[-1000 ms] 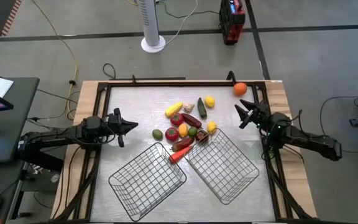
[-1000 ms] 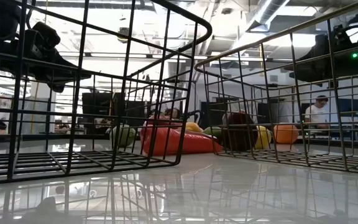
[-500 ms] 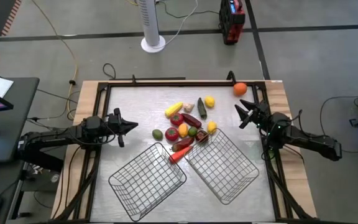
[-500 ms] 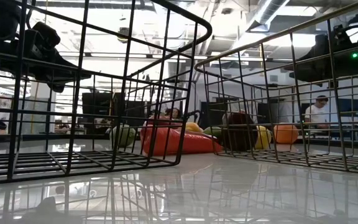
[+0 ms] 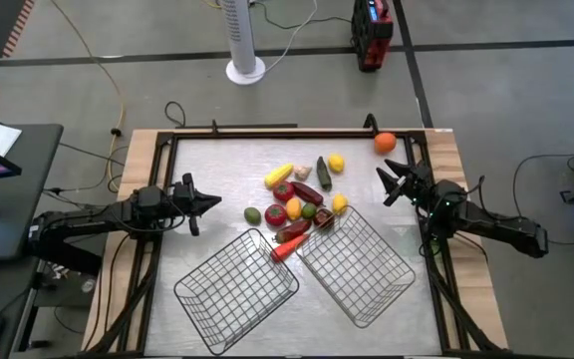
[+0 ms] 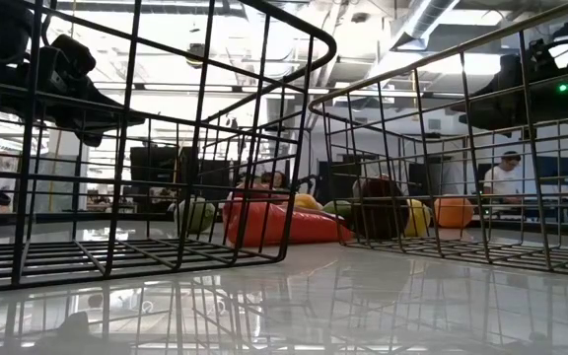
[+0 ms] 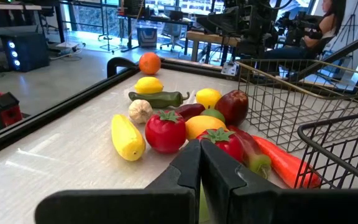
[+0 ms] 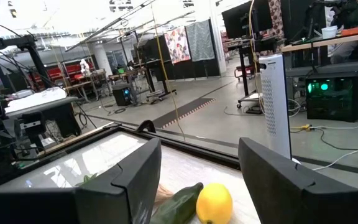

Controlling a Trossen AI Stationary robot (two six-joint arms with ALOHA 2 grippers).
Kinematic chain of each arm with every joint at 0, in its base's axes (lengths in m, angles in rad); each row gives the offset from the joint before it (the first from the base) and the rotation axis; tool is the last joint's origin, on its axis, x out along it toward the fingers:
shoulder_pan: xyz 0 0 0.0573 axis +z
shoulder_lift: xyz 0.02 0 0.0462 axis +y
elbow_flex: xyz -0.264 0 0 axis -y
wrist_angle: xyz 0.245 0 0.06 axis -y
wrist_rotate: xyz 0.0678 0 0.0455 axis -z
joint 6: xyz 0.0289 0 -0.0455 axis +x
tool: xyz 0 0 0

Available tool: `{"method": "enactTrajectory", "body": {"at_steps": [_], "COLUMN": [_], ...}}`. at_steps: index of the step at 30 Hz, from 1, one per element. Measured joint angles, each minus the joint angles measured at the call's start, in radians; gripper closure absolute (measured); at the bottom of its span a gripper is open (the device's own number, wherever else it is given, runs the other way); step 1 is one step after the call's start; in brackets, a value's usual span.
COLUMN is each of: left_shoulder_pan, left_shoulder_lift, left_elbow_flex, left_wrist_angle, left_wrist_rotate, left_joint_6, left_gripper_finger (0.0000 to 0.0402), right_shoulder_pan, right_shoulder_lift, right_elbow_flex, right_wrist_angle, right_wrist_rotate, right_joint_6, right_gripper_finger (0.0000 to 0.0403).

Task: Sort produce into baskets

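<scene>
The produce point(image 5: 301, 195) lies in a loose pile on the table's middle, just beyond the two wire baskets; an orange point(image 5: 385, 143) sits apart at the far right corner. The left basket point(image 5: 235, 289) and the right basket point(image 5: 357, 261) stand near the front, both empty. My left gripper point(image 5: 207, 203) is shut and empty, left of the pile; its wrist view point(image 7: 199, 168) shows the pile ahead. My right gripper point(image 5: 392, 182) is open and empty, right of the pile; a lemon point(image 8: 214, 203) and a green pepper point(image 8: 180, 203) show between its fingers, farther off.
A raised dark frame point(image 5: 267, 135) borders the table. A white fan stand point(image 5: 244, 40) and a red device point(image 5: 372, 35) stand on the floor beyond the far edge. A person sits in the room behind point(image 6: 506, 177). Bare tabletop lies left of the pile.
</scene>
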Motion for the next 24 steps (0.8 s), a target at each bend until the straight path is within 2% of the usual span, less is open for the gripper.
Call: {"method": "enactTrajectory", "body": {"at_steps": [10, 19, 24], "left_shoulder_pan": [0.000, 0.000, 0.000], "left_shoulder_lift": [0.000, 0.000, 0.000], "left_elbow_flex": [0.000, 0.000, 0.000], "left_wrist_angle": [0.000, 0.010, 0.012], "left_wrist_rotate": [0.000, -0.002, -0.074], "left_joint_6": [-0.003, -0.135, -0.174], "left_gripper_finger": [0.0401, 0.0401, 0.0401], "right_shoulder_pan": [0.000, 0.000, 0.000], "right_shoulder_lift": [0.000, 0.000, 0.000], "right_elbow_flex": [0.000, 0.000, 0.000], "right_wrist_angle": [0.000, 0.000, 0.000], "right_wrist_rotate": [0.000, 0.000, 0.000], "right_joint_6": [0.000, 0.000, 0.000], "right_gripper_finger": [0.0159, 0.0159, 0.0159]}}
